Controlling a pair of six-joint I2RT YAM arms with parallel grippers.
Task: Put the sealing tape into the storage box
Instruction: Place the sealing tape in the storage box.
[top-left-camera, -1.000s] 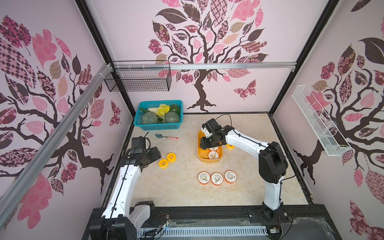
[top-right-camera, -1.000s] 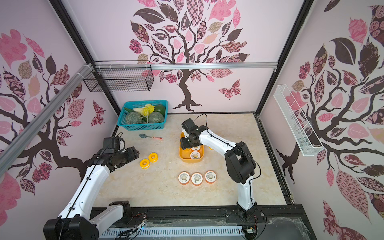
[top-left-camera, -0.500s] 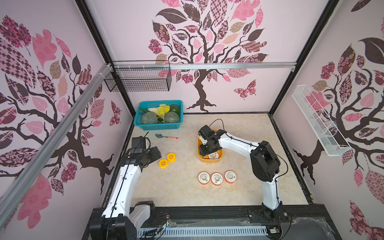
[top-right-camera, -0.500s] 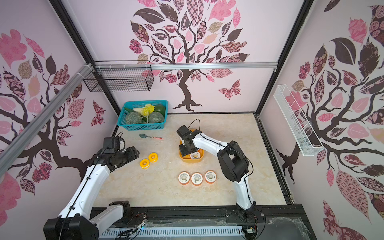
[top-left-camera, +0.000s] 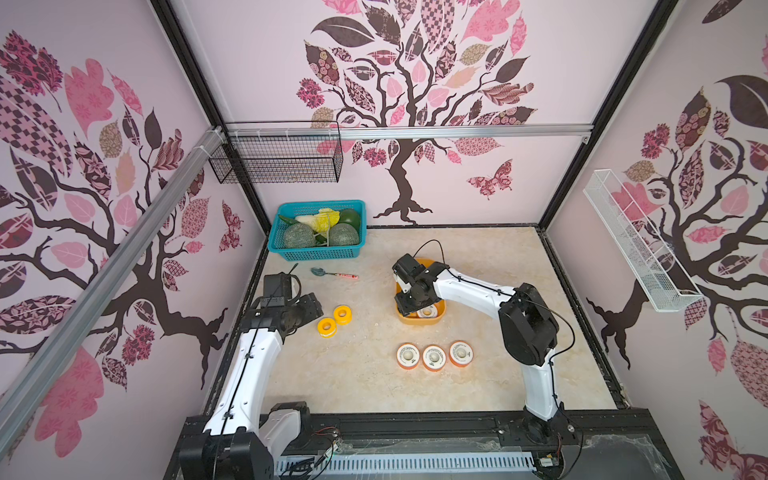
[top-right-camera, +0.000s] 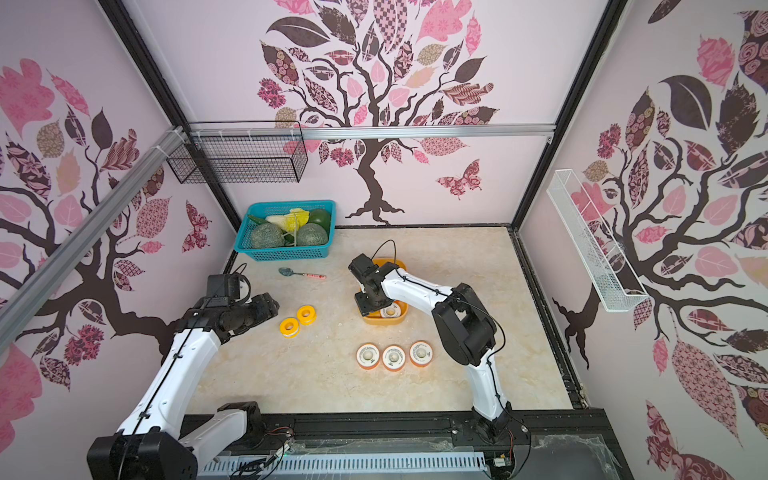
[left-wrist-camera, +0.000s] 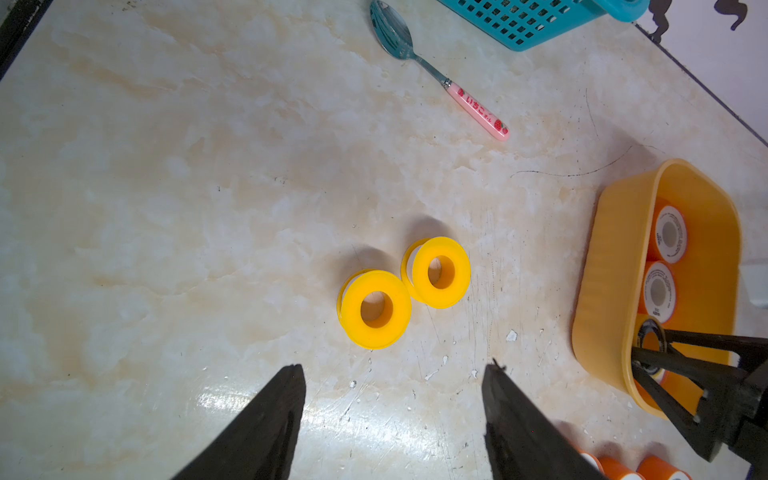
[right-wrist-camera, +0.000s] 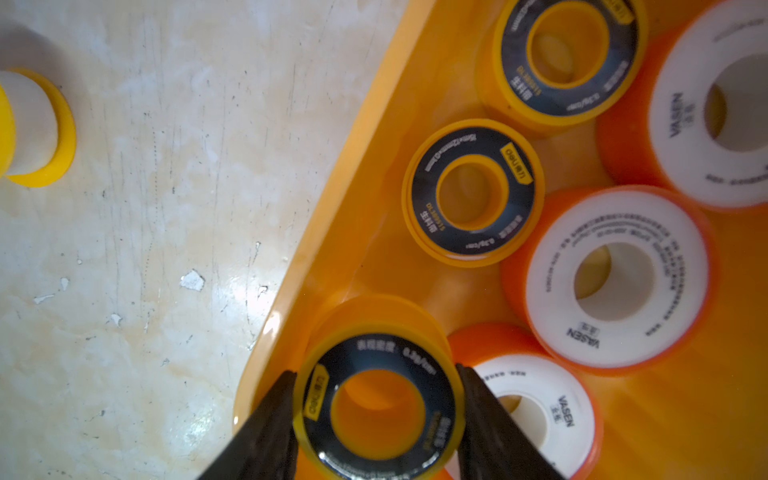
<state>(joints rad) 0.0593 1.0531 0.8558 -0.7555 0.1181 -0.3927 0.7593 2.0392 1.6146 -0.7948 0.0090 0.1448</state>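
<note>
a teal basket (top-left-camera: 316, 249) of vegetables and a pink-handled spoon (top-left-camera: 334, 274) lie toward the back of the desk (top-left-camera: 374, 382), well apart from both arms. the right end effector (right-wrist-camera: 376, 372) is clamped on a black-faced spool (right-wrist-camera: 415, 353) of sealing tape, over one end of the storage box (right-wrist-camera: 345, 199). the left end effector (left-wrist-camera: 395, 365) hangs with jaws apart near two plain yellow spools (left-wrist-camera: 376, 307) on the desk. inside the box — two more black-faced ones (right-wrist-camera: 473, 193), three orange-rimmed spools (right-wrist-camera: 615, 278); a row of three orange-rimmed (top-left-camera: 434, 357) stands outside.

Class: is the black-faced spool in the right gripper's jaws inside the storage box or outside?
Inside: the black-faced spool, gripped by the right gripper, is within the storage box walls. Touching its floor: cannot tell.
</note>
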